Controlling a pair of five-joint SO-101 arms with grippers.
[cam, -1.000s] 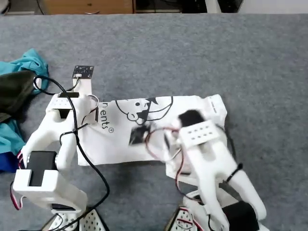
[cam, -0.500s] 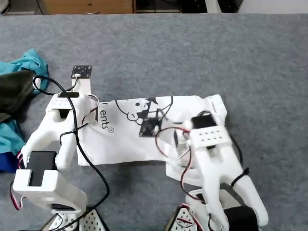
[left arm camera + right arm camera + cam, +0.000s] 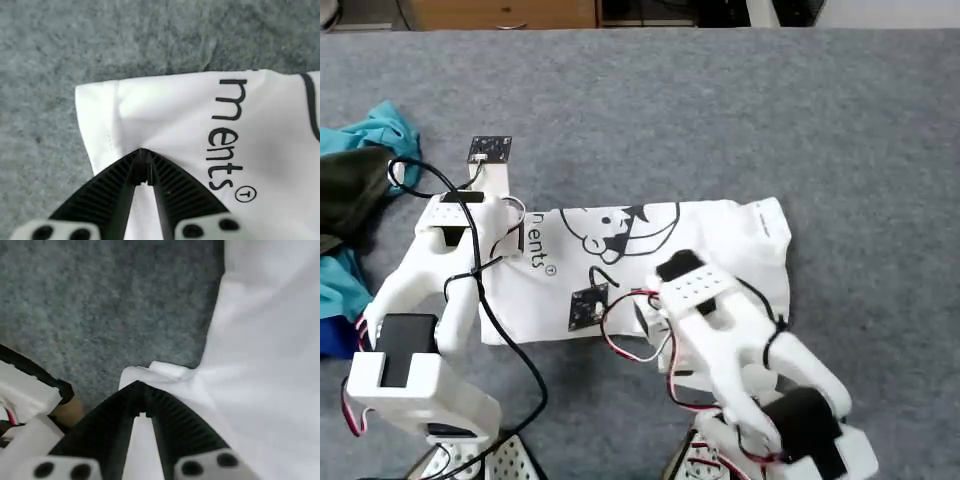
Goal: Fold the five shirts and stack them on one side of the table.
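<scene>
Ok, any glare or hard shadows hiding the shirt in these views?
High view: even light, no hard shadows on the white shirt. Left wrist view: no glare, print and seam show plainly. Right wrist view: cloth very bright, folds faint.

Both arms are the usual white printed plastic, chunky and boxy, with black servo blocks (image 3: pixel 405 335) sitting in the joints. The left arm (image 3: pixel 425 285) has a thick black cable (image 3: pixel 495 310) looping back from its gripper, plus thin red and white leads way down at the base end. The right arm (image 3: pixel 740 335) trails a bundle of red, white and black wires (image 3: pixel 625 325) right beside its gripper. Each arm has a small black square board (image 3: pixel 492 150) close to its gripper. The left gripper (image 3: pixel 145 165) and right gripper (image 3: pixel 142 400) look identical: black jaws with ribbed faces tapering to a point, and behind them a white base with dark round screw holes.
</scene>
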